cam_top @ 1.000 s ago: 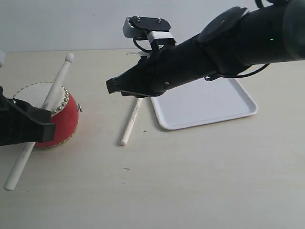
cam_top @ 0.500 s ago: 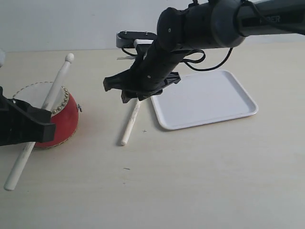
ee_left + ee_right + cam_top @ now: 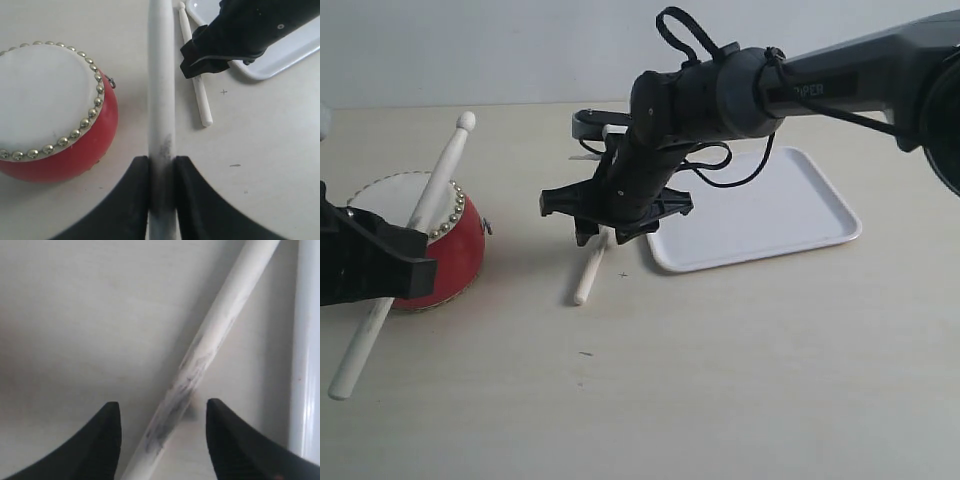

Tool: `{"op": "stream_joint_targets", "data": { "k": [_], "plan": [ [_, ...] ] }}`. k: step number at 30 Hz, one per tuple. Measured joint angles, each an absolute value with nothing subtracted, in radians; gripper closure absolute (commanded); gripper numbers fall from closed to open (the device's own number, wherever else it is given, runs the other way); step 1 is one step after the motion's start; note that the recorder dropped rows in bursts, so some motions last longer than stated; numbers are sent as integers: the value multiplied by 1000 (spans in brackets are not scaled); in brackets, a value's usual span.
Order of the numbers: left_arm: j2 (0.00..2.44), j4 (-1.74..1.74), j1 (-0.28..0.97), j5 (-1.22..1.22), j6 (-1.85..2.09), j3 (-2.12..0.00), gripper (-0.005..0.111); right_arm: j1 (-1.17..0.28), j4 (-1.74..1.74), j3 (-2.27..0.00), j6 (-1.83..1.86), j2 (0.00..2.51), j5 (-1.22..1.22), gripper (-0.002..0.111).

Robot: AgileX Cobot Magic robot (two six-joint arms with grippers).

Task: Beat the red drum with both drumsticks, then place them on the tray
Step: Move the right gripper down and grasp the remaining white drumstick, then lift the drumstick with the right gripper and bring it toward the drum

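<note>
Wooden stick [image 3: 588, 280] lies under the half-open right claw [image 3: 607, 232], tray [image 3: 760, 215] at its 3 o'clock; an off-centre pinch could roll it. Left claw [image 3: 161, 170] clamps the other stick [image 3: 161, 75].

Right pincer [image 3: 603, 236] hides upper end of lying drumstick [image 3: 588, 275].

Table layout: drum, two sticks, tray.

The drum [image 3: 415, 235] is placed on the table [image 3: 740, 380] at the left of the exterior view, with the tray [image 3: 790, 210] well apart at the right. The loose stick [image 3: 588, 275] is laid flat on the table between them, nearer the tray, just beside its left edge. The held stick [image 3: 435, 195] is seen slanted across the drum's top, tip toward the back; contact cannot be told. It is clamped in the left gripper [image 3: 161, 165] at the drum's front. The right gripper [image 3: 162, 412] is set over the loose stick, one finger to each side.
</note>
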State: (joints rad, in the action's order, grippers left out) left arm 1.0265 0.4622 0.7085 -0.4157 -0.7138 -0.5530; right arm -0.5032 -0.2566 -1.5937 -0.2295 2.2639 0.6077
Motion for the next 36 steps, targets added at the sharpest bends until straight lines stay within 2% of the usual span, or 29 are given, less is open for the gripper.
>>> {"op": "stream_joint_targets", "data": {
  "k": [20, 23, 31, 36],
  "plan": [
    [1026, 462, 709, -416, -714, -553, 107, -503, -80, -1644, -339, 2321, 587, 75],
    [1026, 462, 709, -416, -714, -553, 107, -503, -76, -1671, -334, 2333, 621, 81],
    [1026, 462, 709, -416, -714, -553, 107, -503, -56, -1687, -298, 2343, 652, 108],
    [1026, 462, 709, -416, -714, -553, 107, -503, -56, -1691, -265, 2343, 656, 108]
  ]
}}
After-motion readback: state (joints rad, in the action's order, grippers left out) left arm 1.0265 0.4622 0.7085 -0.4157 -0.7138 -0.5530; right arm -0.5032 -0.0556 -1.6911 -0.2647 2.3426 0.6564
